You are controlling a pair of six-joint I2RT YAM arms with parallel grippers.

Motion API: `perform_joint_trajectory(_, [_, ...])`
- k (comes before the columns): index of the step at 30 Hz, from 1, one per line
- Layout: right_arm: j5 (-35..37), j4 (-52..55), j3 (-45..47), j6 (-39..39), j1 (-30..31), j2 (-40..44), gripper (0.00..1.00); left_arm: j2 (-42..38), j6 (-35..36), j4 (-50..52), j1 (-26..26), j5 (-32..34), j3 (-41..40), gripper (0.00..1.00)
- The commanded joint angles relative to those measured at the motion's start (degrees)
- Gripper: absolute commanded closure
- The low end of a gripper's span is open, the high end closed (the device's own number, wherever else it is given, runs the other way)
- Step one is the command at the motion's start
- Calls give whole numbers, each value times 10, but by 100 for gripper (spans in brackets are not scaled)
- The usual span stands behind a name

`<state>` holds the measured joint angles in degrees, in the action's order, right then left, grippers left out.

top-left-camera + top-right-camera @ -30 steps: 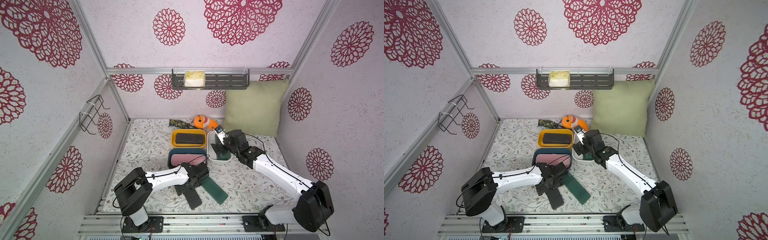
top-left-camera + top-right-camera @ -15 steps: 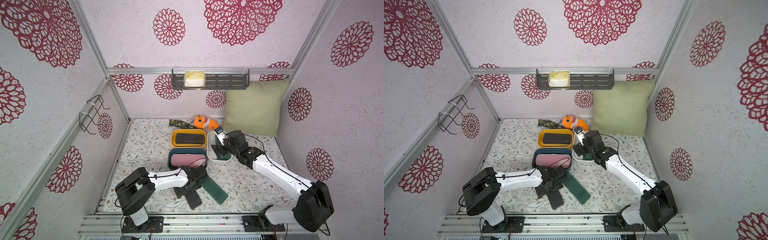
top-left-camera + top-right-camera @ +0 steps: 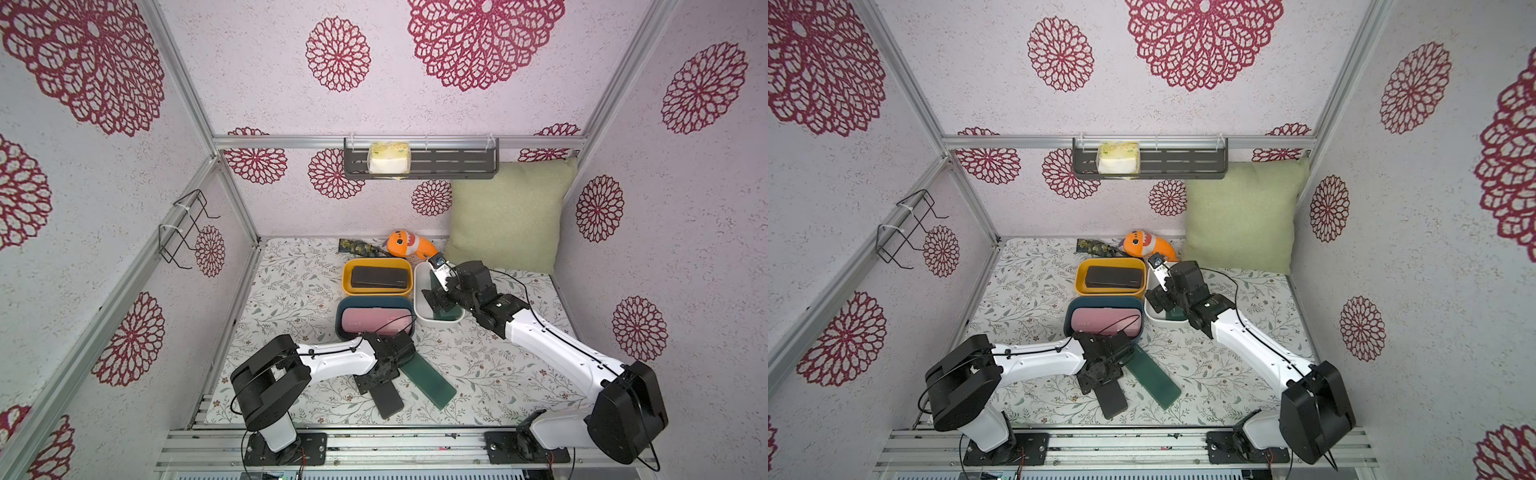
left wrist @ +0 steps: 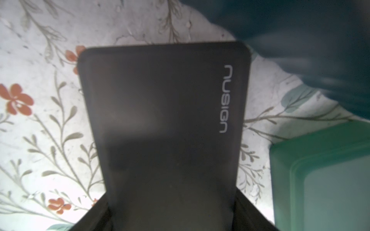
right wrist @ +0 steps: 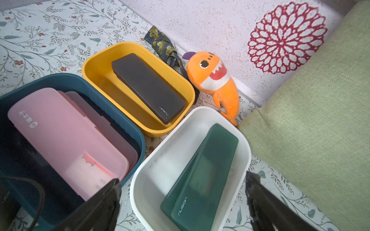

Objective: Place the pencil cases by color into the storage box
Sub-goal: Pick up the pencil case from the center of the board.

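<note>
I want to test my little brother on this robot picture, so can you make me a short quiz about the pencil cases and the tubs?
1. Pick one: the pink pencil cases lie in the tub coloured A) yellow, B) dark blue, C) white.
2. True or false: two pencil cases lie on the table, outside every tub.
3. Fill the gap: the left gripper is down on the ____ pencil case.

Key
1. B, the dark blue tub.
2. True: a black pencil case and a green pencil case.
3. black
</note>
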<state>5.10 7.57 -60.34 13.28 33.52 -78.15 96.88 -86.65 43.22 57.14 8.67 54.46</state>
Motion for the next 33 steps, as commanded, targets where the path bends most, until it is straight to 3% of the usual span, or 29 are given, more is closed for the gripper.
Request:
perform_joint_trajectory(1, [-7,-9,-4,-13,-4,14,1,7,-7,-26,8,-3,-18,54])
perform_joint_trajectory(7, [-10,-11,-5,-14,-4,17,1,-23,-18,2,14,13,-19,60])
perform_joint_trajectory(22, [-14,-12,-15,-33,-1,4,1,-84,-16,151,85,28,36,61])
perform_joint_trajectory(33, [-10,-2,-27,-37,8,4,1,-120,52,218,93,46,124,60])
